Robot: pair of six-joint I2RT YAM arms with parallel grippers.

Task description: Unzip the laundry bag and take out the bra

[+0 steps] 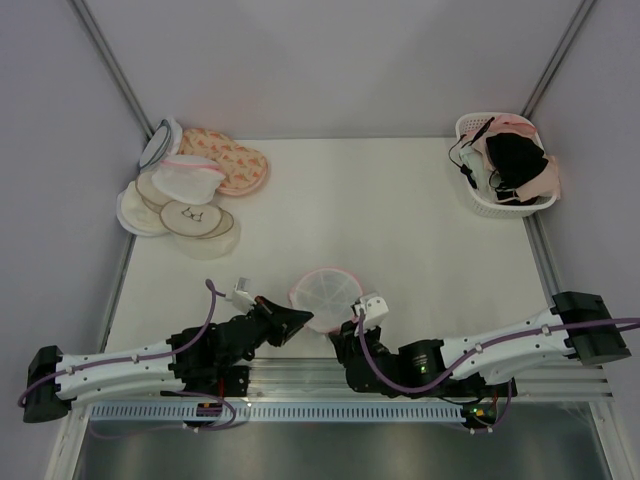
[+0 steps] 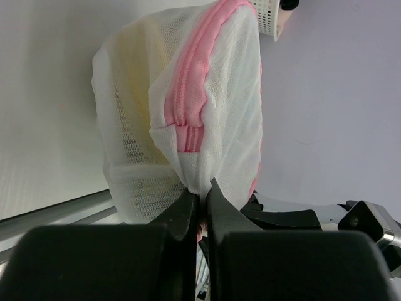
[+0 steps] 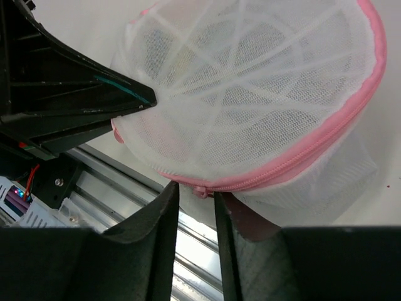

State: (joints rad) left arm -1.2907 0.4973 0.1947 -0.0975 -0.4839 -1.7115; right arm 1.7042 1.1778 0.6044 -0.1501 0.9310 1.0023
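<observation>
1. with left gripper, pinches a mesh fold of the laundry bag, fingers pressed together on it.
2. with right gripper, narrowly parted, brackets the pink zipper pull.
3. places the bag between both arms, at the near edge of the table, zipper closed where visible.

Wore white shells over black joints, trailed purple cables along both arms, ended in matte black wedge-shaped fingers.
</observation>
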